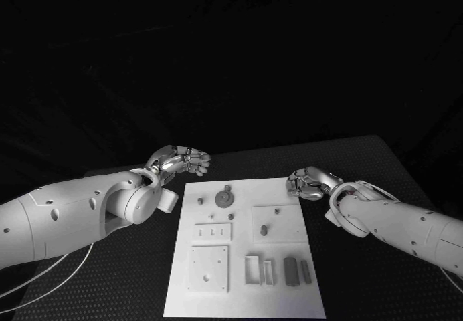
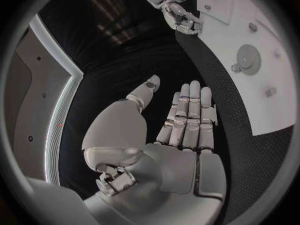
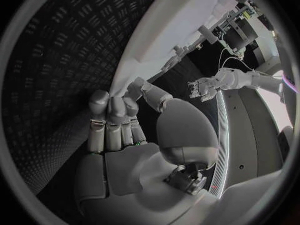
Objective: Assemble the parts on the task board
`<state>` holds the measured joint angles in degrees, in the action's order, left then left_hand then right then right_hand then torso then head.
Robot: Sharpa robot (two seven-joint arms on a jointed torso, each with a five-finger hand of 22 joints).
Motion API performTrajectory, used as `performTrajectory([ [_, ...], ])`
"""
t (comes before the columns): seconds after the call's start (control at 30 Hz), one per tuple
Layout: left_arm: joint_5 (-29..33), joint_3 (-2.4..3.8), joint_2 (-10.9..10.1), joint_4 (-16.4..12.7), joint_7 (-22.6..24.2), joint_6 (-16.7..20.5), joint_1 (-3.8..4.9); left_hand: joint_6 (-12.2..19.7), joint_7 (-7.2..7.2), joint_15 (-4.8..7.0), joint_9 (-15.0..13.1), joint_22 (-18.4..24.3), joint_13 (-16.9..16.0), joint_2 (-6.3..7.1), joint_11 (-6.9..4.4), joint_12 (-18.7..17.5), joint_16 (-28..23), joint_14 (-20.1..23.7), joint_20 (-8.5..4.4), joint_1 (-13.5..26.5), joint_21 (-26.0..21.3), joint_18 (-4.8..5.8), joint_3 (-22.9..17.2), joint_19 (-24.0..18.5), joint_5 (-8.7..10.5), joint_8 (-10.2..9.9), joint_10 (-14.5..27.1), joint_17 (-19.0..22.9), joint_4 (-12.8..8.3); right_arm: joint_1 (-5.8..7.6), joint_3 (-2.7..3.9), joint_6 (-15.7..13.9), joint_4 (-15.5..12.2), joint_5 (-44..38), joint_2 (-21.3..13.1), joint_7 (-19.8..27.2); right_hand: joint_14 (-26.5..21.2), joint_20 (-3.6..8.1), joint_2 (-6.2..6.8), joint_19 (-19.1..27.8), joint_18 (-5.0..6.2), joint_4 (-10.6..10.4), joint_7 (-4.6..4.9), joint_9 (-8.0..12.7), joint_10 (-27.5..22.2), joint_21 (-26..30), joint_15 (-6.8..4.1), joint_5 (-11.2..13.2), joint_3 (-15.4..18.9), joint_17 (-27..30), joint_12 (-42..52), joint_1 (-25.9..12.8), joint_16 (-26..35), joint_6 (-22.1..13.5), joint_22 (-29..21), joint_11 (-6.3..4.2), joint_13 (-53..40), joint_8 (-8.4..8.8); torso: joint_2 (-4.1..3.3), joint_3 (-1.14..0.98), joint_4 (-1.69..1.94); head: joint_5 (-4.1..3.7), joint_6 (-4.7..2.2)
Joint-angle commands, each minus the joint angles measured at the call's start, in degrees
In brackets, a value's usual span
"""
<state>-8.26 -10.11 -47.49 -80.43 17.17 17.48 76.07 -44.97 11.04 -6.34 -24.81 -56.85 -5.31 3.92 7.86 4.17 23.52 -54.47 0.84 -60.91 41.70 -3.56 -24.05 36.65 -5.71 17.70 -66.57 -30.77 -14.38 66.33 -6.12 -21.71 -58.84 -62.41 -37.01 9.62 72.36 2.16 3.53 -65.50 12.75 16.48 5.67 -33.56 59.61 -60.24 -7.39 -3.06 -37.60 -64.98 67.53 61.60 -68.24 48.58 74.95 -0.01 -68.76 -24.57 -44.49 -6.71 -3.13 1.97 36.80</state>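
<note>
I see my left hand (image 1: 180,161) off the task board's (image 1: 290,301) far left corner, my right hand (image 1: 310,182) at its far right corner, both released, empty. Parts (image 1: 276,269) lie on it.

task board (image 1: 243,297): white plate, flat mid-table | gear-like round part (image 1: 224,198): near board's far edge | slim dark parts (image 1: 292,271): lying flat, board's near-right corner

White arms, silver hand (image 1: 179,161), thin cables
</note>
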Motion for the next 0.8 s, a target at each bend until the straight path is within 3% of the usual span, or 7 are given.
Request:
performTrajectory([
  [0.03, -1.3, 0.08, 0.1, -0.3, -0.5, -0.9, 0.08, -0.9, -0.19, -0.32, -0.2, 0.0, -0.2, -0.03, -0.21, 0.2, -0.2, -0.1, 0.11, 0.7, 0.3, -0.64, -0.1, -0.2, 0.25, 0.3, -0.9, -0.1, -0.4, 0.02, 0.09, -2.8, -1.8, -0.3, -0.6, -3.8, -0.1, 0.26, -0.09, -0.2, 2.25, 0.0, -1.52, -0.3, -1.8, -0.2, -0.50, 0.3, -0.5, 0.0, 0.4, -0.5, -0.1, 11.6, 0.5, -1.92, -0.1, -0.28, -0.02, 0.03, -0.02, 0.02, -0.01],
  [0.13, -2.8, 0.10, 0.2, -0.3, -2.7, -1.5, 0.19, -2.5, -1.02, -0.12, -0.6, -0.1, -0.6, -0.38, -0.91, 0.9, 0.1, -0.6, 0.00, 1.3, 0.5, -0.65, -0.2, -0.1, 0.36, 1.2, -2.4, -0.5, -0.2, 0.64, 0.62, -3.0, -3.7, -1.7, -1.0, -5.6, -0.1, 0.43, 0.23, -0.3, 2.25, 0.1, -1.60, -0.7, -1.7, -0.2, -0.61, 0.3, -1.3, 0.0, 0.6, -0.4, -0.1, 11.6, 0.5, -2.01, -0.2, -0.37, 0.01, 0.08, -0.08, 0.07, -0.24],
  [0.3, -5.6, 0.11, 1.1, 0.5, -6.9, -5.5, 0.25, -3.9, -1.60, 0.34, -0.9, -0.1, -0.9, -0.44, -1.54, 1.5, 0.8, -1.6, -0.27, 2.8, 0.7, -0.63, 0.1, 0.1, 0.69, 1.8, -3.7, -0.9, 0.4, 1.84, 0.72, -1.7, -7.0, -5.2, -1.2, -9.6, 0.0, 0.53, 0.41, -0.4, 2.25, 0.1, -1.64, -1.0, -1.7, -0.3, -0.66, 0.3, -1.8, -0.1, 0.7, -0.5, -0.1, 11.6, 0.5, -2.06, -0.3, -0.41, 0.29, 0.21, -0.29, 0.14, -0.69],
  [0.37, -7.0, 0.09, 2.1, 1.4, -8.4, -5.9, 0.25, -5.4, -2.30, 0.85, -1.1, -0.1, -1.3, -0.10, -2.25, 2.1, 1.5, -2.4, -0.73, 5.3, 1.1, -0.71, 0.7, 0.6, 1.74, 2.4, -5.1, -1.3, 2.1, 2.20, 0.75, -0.7, -8.3, -7.7, -1.1, -11.6, 0.0, 0.57, 0.46, -0.5, 2.25, 0.1, -1.67, -1.1, -1.7, -0.3, -0.69, 0.3, -2.0, -0.1, 0.7, -0.5, -0.1, 11.7, 0.4, -2.09, -0.3, -0.44, 0.45, 0.34, -0.41, 0.29, -0.84],
  [0.5, -9.7, 0.07, 3.5, 2.2, -12.5, -7.4, 0.25, -6.5, -2.77, 1.40, -1.1, -0.2, -1.7, 0.58, -2.84, 2.5, 2.5, -3.1, -1.34, 7.7, 1.5, -0.69, 1.4, 1.2, 2.71, 2.6, -6.3, -2.0, 3.4, 3.27, 0.75, 0.8, -11.4, -12.1, -0.7, -16.0, 0.1, 0.62, 0.57, -0.6, 2.25, 0.1, -1.72, -1.3, -1.6, -0.3, -0.73, 0.3, -2.3, -0.1, 0.7, -0.4, -0.1, 11.7, 0.4, -2.13, -0.3, -0.45, 1.27, 0.87, -0.71, 0.53, -0.90],
  [0.53, -9.9, 0.07, 3.6, 2.3, -12.5, -7.5, 0.25, -6.5, -2.78, 1.42, -1.1, -0.2, -1.7, 0.60, -2.86, 2.5, 2.6, -3.2, -1.37, 7.8, 1.5, -0.69, 1.4, 1.2, 2.72, 2.6, -6.4, -2.0, 3.4, 3.33, 0.75, 0.9, -11.6, -12.3, -0.7, -16.2, 0.1, 0.63, 0.58, -0.6, 2.25, 0.1, -1.72, -1.3, -1.6, -0.3, -0.73, 0.3, -2.3, -0.1, 0.7, -0.4, -0.1, 11.7, 0.4, -2.14, -0.3, -0.46, 1.28, 0.88, -0.71, 0.54, -0.92],
  [0.8, -12.3, -0.09, 6.2, 3.7, -15.6, -8.1, 0.22, -7.3, -3.05, 1.76, -1.0, -0.4, -2.3, 0.69, -3.48, 3.0, 3.5, -3.3, -1.80, 8.1, 2.0, -0.59, 1.4, 1.6, 2.73, 2.5, -7.7, -2.6, 3.3, 4.72, 0.75, 2.4, -17.1, -16.1, 1.0, -20.7, 0.2, 0.69, 0.73, -0.7, 2.25, 0.1, -1.74, -1.5, -1.5, -0.3, -0.77, 0.3, -2.7, -0.1, 0.7, -0.5, -0.1, 11.6, 0.4, -2.17, -0.2, -0.39, 2.61, 1.68, -1.15, 1.30, -1.05],
])
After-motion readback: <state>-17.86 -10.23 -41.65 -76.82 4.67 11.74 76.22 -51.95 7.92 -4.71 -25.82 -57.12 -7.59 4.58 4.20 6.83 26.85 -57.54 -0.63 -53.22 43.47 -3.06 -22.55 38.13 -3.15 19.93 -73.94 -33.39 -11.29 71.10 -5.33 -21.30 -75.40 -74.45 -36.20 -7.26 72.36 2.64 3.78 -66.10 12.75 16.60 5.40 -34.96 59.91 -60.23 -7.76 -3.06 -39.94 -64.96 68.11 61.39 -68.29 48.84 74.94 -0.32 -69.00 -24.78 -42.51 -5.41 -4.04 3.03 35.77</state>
